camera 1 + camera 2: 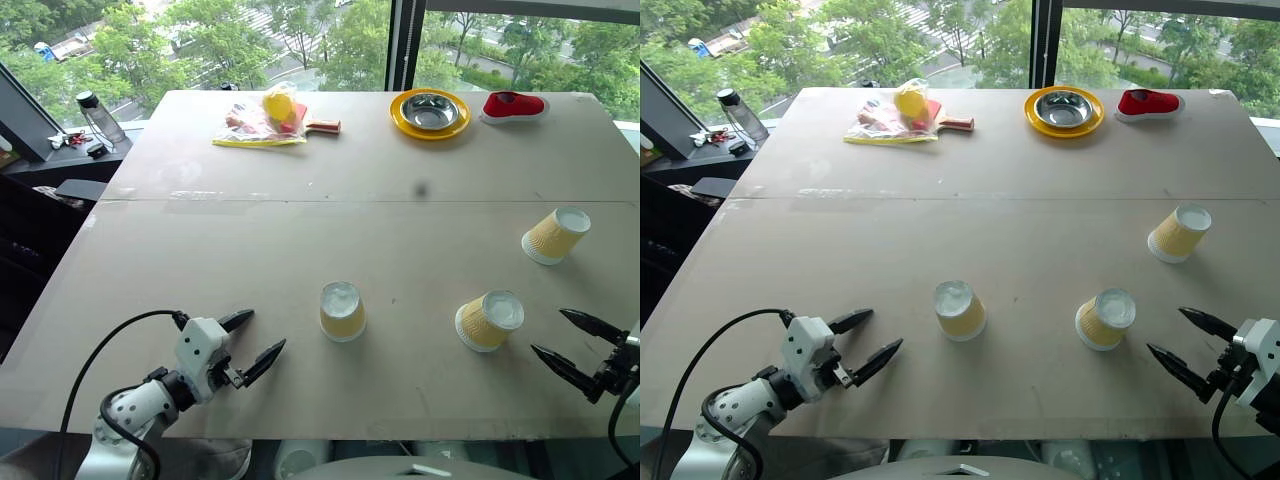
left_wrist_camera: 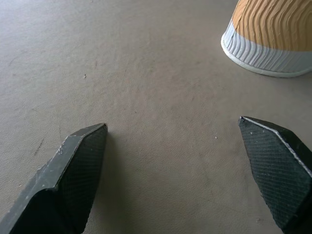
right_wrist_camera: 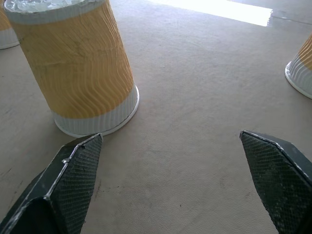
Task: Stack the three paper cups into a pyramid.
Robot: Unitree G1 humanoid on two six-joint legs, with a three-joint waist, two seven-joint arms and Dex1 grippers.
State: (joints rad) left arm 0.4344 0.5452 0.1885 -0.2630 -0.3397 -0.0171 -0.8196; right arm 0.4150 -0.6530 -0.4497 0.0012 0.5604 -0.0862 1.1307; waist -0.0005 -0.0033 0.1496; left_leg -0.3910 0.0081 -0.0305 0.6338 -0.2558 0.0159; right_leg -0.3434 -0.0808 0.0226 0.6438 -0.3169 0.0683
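Observation:
Three paper cups stand upside down and apart on the brown table (image 1: 300, 230). One cup (image 1: 342, 311) is near the front centre, a second cup (image 1: 489, 320) lies to its right, and the third cup (image 1: 555, 235) is farther back at the right. My left gripper (image 1: 266, 330) is open and empty just left of the centre cup, which also appears in the left wrist view (image 2: 273, 34). Open and empty too, my right gripper (image 1: 548, 331) hovers just right of the second cup (image 3: 73, 63), which stands close ahead of its fingers.
At the table's far side sit a steel bowl on a yellow plate (image 1: 431, 113), a red object (image 1: 513, 105) and a plastic bag with a yellow item (image 1: 265, 120). A water bottle (image 1: 98, 117) stands on a ledge to the left. The table's front edge runs just below both grippers.

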